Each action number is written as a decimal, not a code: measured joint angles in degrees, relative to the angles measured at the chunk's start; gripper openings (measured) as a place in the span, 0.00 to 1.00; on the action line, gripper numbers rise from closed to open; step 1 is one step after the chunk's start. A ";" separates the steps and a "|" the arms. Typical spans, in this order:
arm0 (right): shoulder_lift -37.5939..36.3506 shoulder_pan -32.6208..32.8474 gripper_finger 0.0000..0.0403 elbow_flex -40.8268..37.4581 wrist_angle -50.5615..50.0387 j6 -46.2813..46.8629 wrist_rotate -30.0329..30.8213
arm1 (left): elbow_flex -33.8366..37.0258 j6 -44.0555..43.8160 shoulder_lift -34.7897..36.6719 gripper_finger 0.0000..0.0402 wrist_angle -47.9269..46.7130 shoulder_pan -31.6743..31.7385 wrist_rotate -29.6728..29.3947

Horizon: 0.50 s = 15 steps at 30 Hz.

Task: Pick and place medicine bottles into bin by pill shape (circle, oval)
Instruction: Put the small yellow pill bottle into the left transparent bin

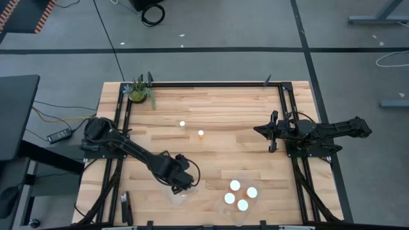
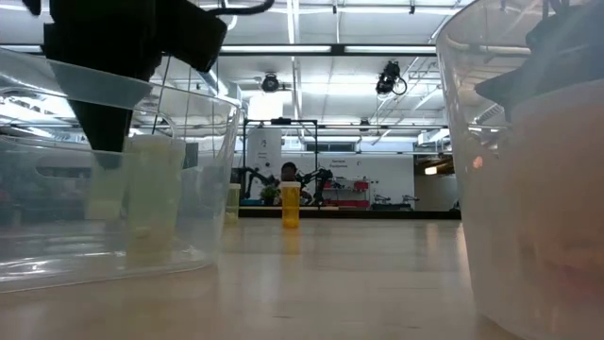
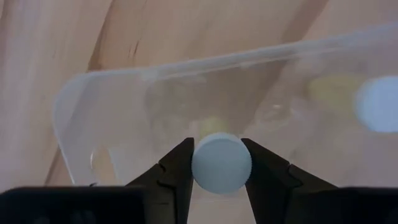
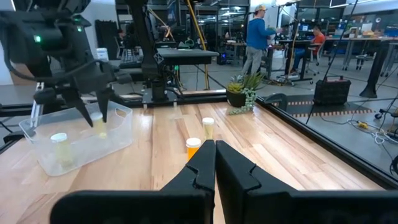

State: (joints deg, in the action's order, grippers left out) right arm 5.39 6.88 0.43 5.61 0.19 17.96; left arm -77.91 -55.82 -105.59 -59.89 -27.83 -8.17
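Note:
My left gripper (image 1: 181,184) points down over a clear tub (image 1: 174,195) near the table's front edge and is shut on a medicine bottle with a white cap (image 3: 221,163). Another bottle (image 3: 373,102) stands inside the same tub. A second clear tub (image 1: 250,212), to the right of the first, holds several white-capped bottles (image 1: 235,185). Two more bottles (image 1: 182,124) (image 1: 200,134) stand on their bases on the bare wood in mid-table. My right gripper (image 1: 268,131) waits shut above the table's right side. My left gripper pinches the bottle at the sides of its round white cap (image 3: 198,165) between its two fingers, which come from above and point down. The bottle (image 4: 97,123) hangs upright below the fingers, partly inside the tub's walls. I cannot tell whether its base touches the tub floor.
A small green potted plant (image 1: 139,92) stands at the far left corner. A black metal frame (image 1: 211,84) runs along the table's far and side edges. Bare wood lies between the two loose bottles and the tubs.

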 joint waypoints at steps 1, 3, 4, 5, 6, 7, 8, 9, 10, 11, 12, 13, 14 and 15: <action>-0.02 0.02 0.05 0.00 0.02 0.00 0.00 | 0.00 -0.01 -0.40 0.32 -0.33 0.00 -0.06; 0.00 0.02 0.05 0.00 0.02 0.00 0.00 | -0.02 0.12 -1.13 0.33 -0.32 -0.02 -0.21; -0.01 0.01 0.05 0.00 0.02 0.01 0.00 | -0.02 0.12 -1.35 0.34 -0.34 -0.01 -0.22; -0.01 0.01 0.05 0.00 0.02 0.01 0.00 | 0.01 0.12 -1.45 0.34 -0.43 0.00 -0.32; -0.02 0.00 0.05 0.00 0.02 0.00 0.00 | 0.02 0.08 -1.44 0.34 -0.35 0.01 -0.67; -0.01 0.00 0.05 0.00 0.02 0.01 0.00 | 0.07 -0.29 -1.37 0.34 0.01 0.08 -1.18; -0.01 0.01 0.05 0.00 0.02 0.02 0.00 | 0.26 -0.61 -1.34 0.34 0.34 0.28 -1.51; 0.00 0.02 0.05 0.00 0.02 0.00 0.00 | 0.36 -0.78 -1.34 0.34 0.02 0.36 -1.69; -0.01 0.00 0.05 0.00 0.02 0.00 0.00 | 0.39 -0.79 -1.34 0.33 -0.56 0.46 -1.93; -0.02 0.00 0.05 0.00 0.02 0.02 0.00 | 0.39 -0.77 -1.32 0.33 -0.92 0.67 -2.05; -0.02 0.02 0.05 0.00 0.02 0.00 0.00 | 0.44 -0.72 -1.32 0.32 -0.99 0.82 -2.19; -0.01 0.01 0.05 0.00 0.02 0.00 0.00 | 0.73 -0.52 -1.32 0.32 -0.80 1.12 -2.20; -0.01 0.00 0.05 0.00 0.01 0.00 0.00 | 1.08 -0.51 -1.32 0.31 -0.79 1.47 -2.16; -0.01 0.01 0.05 0.00 0.01 0.00 0.00 | 1.45 -0.49 -1.32 0.31 -0.93 1.88 -2.16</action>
State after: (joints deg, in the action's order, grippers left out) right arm 5.38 6.89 0.43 5.62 0.19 17.96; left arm -76.45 -56.31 -106.91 -60.83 -25.95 -10.33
